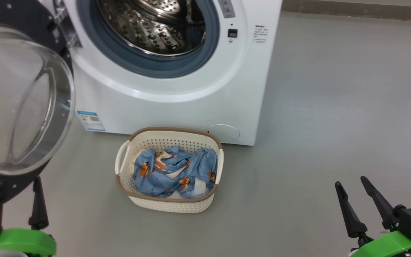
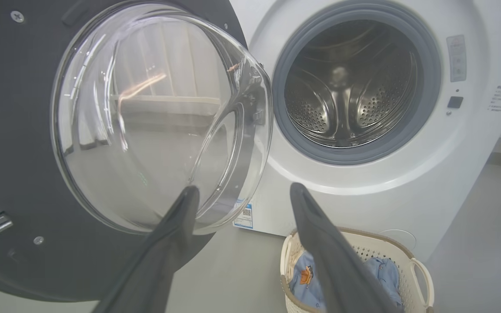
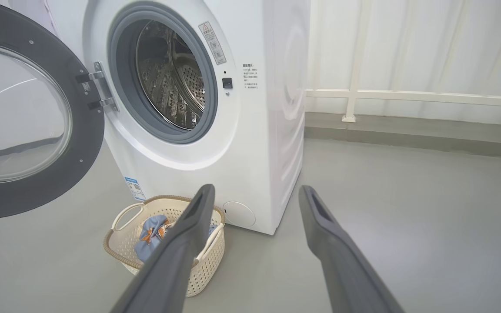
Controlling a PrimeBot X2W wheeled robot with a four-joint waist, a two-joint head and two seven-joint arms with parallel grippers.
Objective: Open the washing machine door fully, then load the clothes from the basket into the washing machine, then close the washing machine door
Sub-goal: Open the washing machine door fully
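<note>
The washing machine [image 1: 177, 89] is a white front loader, perforated steel drum [image 1: 155, 25] exposed. The washing machine door [image 1: 20, 100], glossy black around bulging clear glass, stands swung wide at your left. The basket [image 1: 171, 131], cream perforated plastic, sits on the floor [image 1: 316, 125] before the machine, long axis parallel to its front. The clothes [image 1: 173, 171], crumpled blue fabric, lie inside it, ahead of and below the 2 claws. The left claw [image 2: 244, 190], spread and empty, looks nearer; the right claw [image 1: 351, 181] is spread too.

One washing machine [image 1: 191, 107], one door [image 1: 13, 100], one basket [image 1: 173, 130].
</note>
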